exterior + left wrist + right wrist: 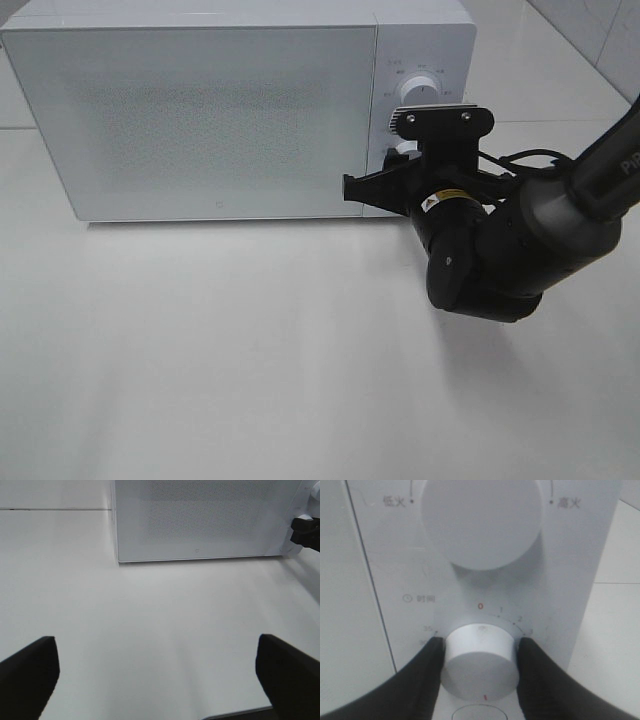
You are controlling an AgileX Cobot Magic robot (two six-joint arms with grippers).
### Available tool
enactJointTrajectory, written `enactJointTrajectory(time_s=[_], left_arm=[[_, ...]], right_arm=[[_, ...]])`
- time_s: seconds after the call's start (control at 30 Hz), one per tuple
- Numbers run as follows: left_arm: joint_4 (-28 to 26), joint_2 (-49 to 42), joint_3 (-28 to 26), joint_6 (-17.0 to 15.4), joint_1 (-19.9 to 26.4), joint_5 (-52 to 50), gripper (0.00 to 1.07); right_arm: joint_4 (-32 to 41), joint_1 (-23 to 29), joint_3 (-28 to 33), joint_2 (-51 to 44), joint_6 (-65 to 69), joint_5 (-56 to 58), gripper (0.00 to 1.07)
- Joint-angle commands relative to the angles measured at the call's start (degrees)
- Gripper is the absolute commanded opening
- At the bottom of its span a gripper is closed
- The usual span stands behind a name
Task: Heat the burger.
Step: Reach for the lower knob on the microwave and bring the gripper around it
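The burger is out of view. The white microwave (210,110) stands at the back of the table with its door shut. My right gripper (480,660) is shut on the lower timer knob (479,667), with one black finger (427,672) pressed on each side of it. In the high view the right arm's wrist (445,150) covers that knob on the control panel. The upper power knob (417,92) is free and also shows in the right wrist view (481,520). My left gripper (157,670) is open and empty over the bare table, well in front of the microwave (200,520).
The white table (200,350) spreads in front of the microwave. The right arm's black body (500,250) hangs over the table at the microwave's right front corner. The right gripper's tip shows at the edge of the left wrist view (306,532).
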Motion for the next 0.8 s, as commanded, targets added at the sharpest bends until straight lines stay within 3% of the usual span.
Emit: enactJointTrajectory(time_s=[0.03,0.8], left_arm=[[-0.2,-1.0,0.1,0.1,0.2,-0.4,1.00],[-0.2,-1.0,0.1,0.1,0.2,-0.4,1.00]], right_arm=[[-1.5,0.1,-0.5,-1.0,-0.7,-2.1,0.08],[-3.2,0.1,-0.5,-1.0,5.5,-8.8,0.08]])
